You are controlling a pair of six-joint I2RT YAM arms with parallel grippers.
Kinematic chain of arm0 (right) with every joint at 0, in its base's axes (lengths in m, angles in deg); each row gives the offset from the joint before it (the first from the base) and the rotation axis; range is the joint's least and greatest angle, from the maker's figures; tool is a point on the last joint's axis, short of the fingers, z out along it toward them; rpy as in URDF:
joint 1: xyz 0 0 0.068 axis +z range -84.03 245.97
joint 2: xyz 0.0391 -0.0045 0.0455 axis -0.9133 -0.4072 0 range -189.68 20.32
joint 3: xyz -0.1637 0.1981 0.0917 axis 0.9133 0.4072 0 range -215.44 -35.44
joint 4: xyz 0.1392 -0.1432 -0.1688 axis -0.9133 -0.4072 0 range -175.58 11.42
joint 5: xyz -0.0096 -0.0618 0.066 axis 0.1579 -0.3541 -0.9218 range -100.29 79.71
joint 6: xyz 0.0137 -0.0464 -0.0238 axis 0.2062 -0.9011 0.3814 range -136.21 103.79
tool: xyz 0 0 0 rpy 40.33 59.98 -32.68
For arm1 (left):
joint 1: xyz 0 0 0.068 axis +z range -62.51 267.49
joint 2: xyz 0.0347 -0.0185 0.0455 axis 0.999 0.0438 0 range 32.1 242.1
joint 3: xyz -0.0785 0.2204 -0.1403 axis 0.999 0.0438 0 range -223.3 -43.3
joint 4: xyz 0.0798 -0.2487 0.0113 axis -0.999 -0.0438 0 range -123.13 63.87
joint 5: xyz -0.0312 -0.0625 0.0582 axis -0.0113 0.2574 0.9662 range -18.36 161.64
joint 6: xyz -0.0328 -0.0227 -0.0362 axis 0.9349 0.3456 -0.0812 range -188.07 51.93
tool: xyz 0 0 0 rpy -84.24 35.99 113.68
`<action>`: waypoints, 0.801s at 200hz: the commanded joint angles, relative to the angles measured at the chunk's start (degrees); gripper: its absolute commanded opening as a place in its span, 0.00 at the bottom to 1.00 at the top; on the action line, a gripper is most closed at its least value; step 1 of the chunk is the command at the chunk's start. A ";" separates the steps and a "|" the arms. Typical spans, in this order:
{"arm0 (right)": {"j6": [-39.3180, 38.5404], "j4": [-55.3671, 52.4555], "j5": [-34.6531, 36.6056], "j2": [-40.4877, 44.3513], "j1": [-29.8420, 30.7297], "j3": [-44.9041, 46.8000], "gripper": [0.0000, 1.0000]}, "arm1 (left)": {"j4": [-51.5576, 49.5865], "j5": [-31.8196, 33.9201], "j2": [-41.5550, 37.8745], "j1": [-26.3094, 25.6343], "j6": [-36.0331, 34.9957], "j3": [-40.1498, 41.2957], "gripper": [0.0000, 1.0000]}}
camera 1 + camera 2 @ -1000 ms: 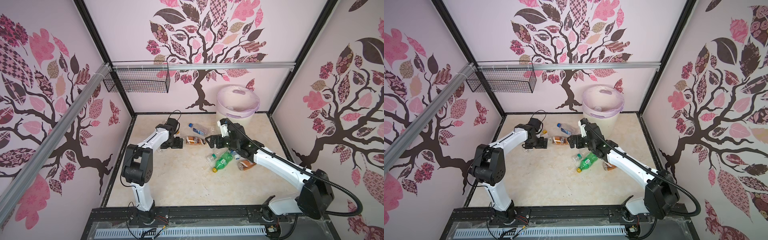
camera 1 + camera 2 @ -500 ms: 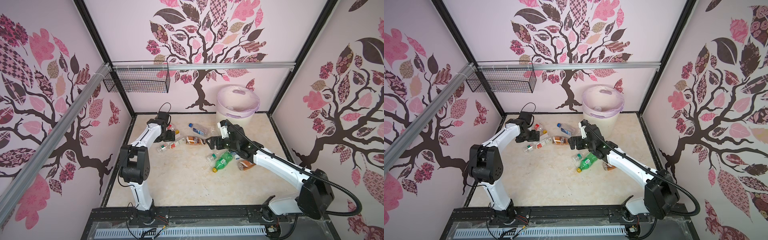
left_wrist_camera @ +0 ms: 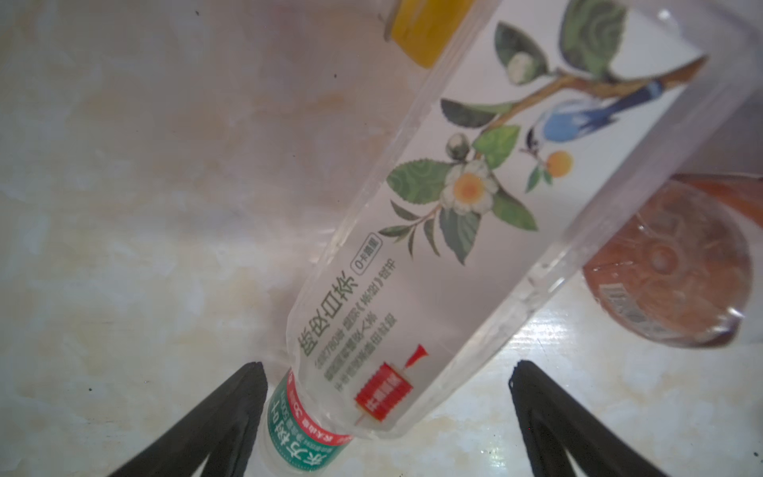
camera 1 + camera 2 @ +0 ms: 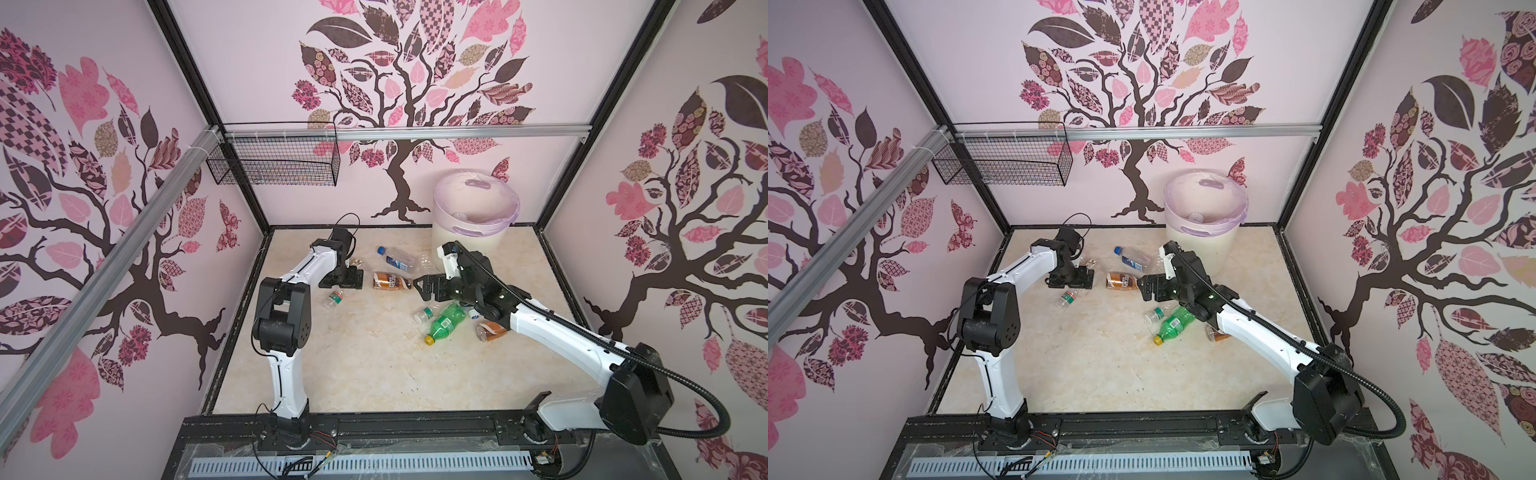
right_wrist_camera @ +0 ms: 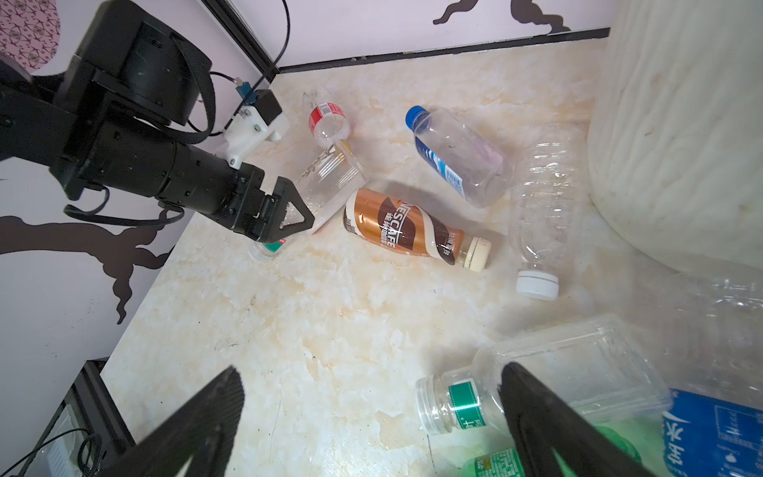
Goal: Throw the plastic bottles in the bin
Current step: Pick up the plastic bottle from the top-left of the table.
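- The bin is a round, cream, ribbed plastic tub. A thin lilac bag is folded over its rim. I see one pale rounded shape inside, too small to name.
- Just beside the bin's wall lies a clear ribbed bottle with a white cap. Next out from the bin is a smooth clear bottle with a blue cap and blue label.
- Farther from the bin, a glossy brown coffee bottle with a cream cap lies on its side on the cream marbled tabletop.
- My left gripper is well apart from the bin. Its fingers are spread wide either side of a clear, square-sided tea bottle with a white flower-and-bird label. I cannot tell whether either finger touches it.
- My right gripper hangs near the bin, fingers wide apart and holding nothing.
- A translucent green bottle with a yellow cap lies well apart from the bin.
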 commanded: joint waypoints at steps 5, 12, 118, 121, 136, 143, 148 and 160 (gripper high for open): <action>0.33 0.15 0.67 2.69 0.22 0.47 1.00 | -0.58 0.90 0.09 -1.66 -0.78 -0.57 0.97; 0.33 0.03 0.75 2.87 0.22 0.55 1.00 | -0.53 0.94 0.14 -1.73 -0.68 -0.44 0.97; 0.72 0.20 1.04 4.26 0.21 2.08 1.00 | 0.20 -1.03 3.90 -1.84 1.43 -2.06 0.94; 0.73 0.22 1.01 4.26 0.22 2.12 1.00 | 0.42 -1.20 3.92 -1.78 1.51 -2.11 0.94; 0.77 0.30 0.81 4.18 0.17 2.15 1.00 | 0.70 -1.65 4.69 -1.81 1.87 -2.62 0.91; 0.81 0.18 0.92 4.19 0.22 2.02 1.00 | 0.81 -2.09 4.97 -1.80 2.04 -2.75 0.87; 0.79 0.20 0.94 4.19 0.21 2.23 1.00 | 0.91 -2.39 5.05 -1.82 2.18 -2.76 0.85; 0.68 0.15 1.15 4.42 0.22 2.32 0.99 | 1.59 -2.83 4.91 -1.78 2.48 -2.38 0.78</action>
